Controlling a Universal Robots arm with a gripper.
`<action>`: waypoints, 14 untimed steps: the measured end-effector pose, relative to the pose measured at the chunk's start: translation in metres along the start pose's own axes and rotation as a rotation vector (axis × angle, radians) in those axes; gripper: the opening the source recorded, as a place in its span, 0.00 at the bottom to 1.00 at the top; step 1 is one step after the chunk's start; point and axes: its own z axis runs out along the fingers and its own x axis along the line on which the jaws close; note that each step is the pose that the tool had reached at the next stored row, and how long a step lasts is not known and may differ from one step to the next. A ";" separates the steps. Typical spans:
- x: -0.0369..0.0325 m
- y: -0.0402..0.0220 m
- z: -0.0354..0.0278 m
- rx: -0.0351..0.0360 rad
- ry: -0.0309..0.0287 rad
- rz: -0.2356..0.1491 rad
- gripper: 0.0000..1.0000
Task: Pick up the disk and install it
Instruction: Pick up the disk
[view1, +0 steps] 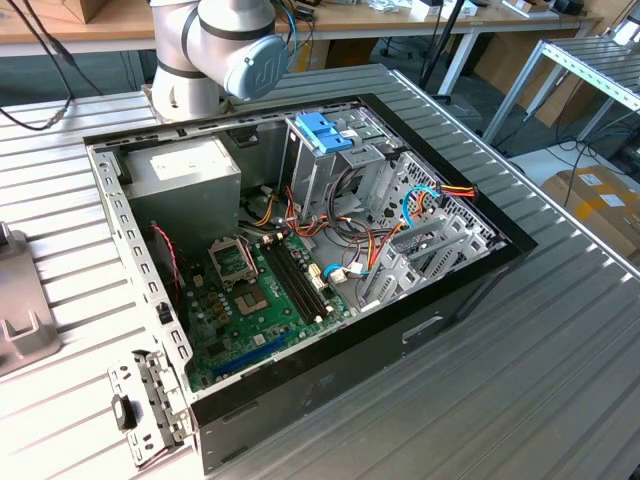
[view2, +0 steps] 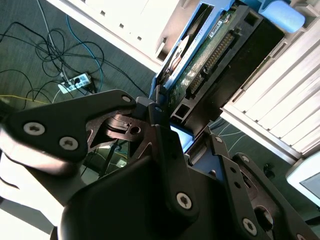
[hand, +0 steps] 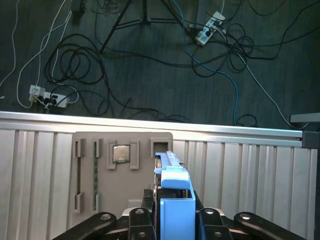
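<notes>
My gripper (view2: 167, 122) is shut on the disk (view2: 215, 55), with a black finger on each side of one end. In the second wrist view the disk shows a green circuit board, a dark connector edge and a blue rail. In the first wrist view the disk (hand: 175, 195) stands on edge between the fingers (hand: 142, 216), its blue plastic rail facing the camera. It is over the near end of a grey holder tray (hand: 125, 142); I cannot tell whether it touches the tray. The arm's base joints (view1: 225, 50) stand behind the open computer case (view1: 300, 250).
The case holds an upright metal cage with a blue plastic top (view1: 325, 130), a grey power supply box (view1: 185, 170), a green motherboard (view1: 260, 290) and coloured cables. The holder tray carries a processor chip (hand: 120, 153). Beyond the ribbed table edge (hand: 150, 122), cables and power strips lie on the dark floor.
</notes>
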 end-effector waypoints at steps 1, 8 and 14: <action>0.0000 0.0000 -0.0014 -0.0001 0.0000 0.000 0.37; -0.0002 0.0003 -0.0075 -0.0001 0.0001 0.000 0.37; -0.0003 0.0005 -0.0126 -0.0001 0.0001 0.000 0.37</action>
